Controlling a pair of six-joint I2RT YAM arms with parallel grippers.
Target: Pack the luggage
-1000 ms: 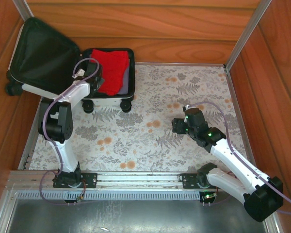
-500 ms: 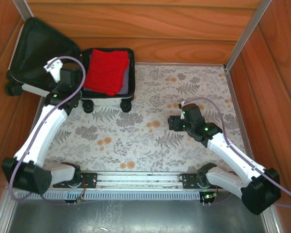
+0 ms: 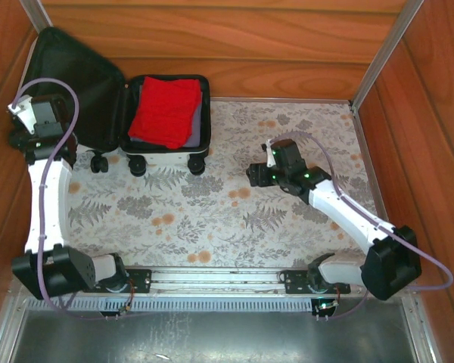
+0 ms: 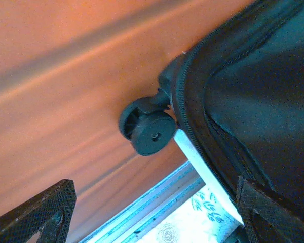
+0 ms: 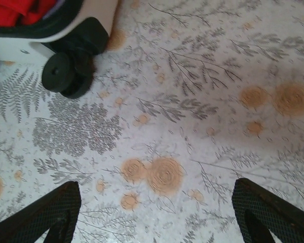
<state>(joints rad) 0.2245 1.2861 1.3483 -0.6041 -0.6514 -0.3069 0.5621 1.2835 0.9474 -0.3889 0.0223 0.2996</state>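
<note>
Luggage [image 3: 76, 76] open on table [image 3: 287, 136], lid corner hidden by left arm [image 3: 45, 197] from above; left fingers [image 4: 43, 210], partly cropped, wide beside a wheel [image 4: 147, 132]; right fingers [image 5: 53, 212] wide over table.

Wheeled luggage [image 5: 15, 48] corner top left, floral cloth [image 5: 192, 126], pincer [image 5: 154, 202] spread wide

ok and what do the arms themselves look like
The left arm and right arm have white links and black joint housings, each trailing a looping lilac cable. Small green lights glow on the right one. The fingers are black with a woven, carbon-like texture.
</note>
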